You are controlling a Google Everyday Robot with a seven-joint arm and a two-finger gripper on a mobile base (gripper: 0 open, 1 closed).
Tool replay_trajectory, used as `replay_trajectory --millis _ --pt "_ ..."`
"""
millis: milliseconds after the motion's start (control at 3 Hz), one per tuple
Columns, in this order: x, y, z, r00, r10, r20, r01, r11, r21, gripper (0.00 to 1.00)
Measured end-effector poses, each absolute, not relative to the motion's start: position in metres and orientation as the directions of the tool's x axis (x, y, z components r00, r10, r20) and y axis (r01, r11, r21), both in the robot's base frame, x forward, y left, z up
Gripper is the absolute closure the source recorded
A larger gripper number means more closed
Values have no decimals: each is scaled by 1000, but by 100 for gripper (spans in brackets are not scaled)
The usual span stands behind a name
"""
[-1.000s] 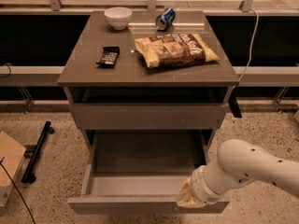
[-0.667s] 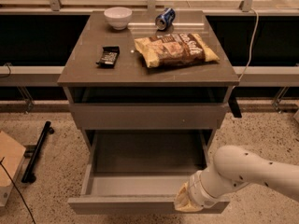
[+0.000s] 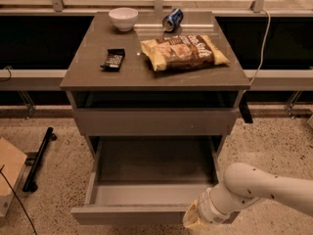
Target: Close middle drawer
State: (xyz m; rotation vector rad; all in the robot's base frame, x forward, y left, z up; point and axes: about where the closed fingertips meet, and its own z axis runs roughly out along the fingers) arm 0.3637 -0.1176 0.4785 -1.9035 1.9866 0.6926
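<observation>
Because my claw [image 3: 195,220], wide or narrow I cannot tell, sits at the front right corner of the middle drawer [image 3: 146,166], pushing there could skew and jam it.

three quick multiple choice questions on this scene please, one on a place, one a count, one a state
1. Where is the gripper? A) out of view B) at the front of the middle drawer, right end C) on the floor, far left
2. How many things lie on the cabinet top? A) two B) four C) six
3. The middle drawer is: A) pulled out B) shut C) removed

1 B: it shows by the front strip's right end. 2 B: bowl, can, chip bag, black packet. 3 A: its bare floor shows.
</observation>
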Motion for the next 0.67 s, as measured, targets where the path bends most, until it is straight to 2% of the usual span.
replay_trajectory --millis 667 --pt "376 -141 431 -179 -818 -547 -978 88 190 100"
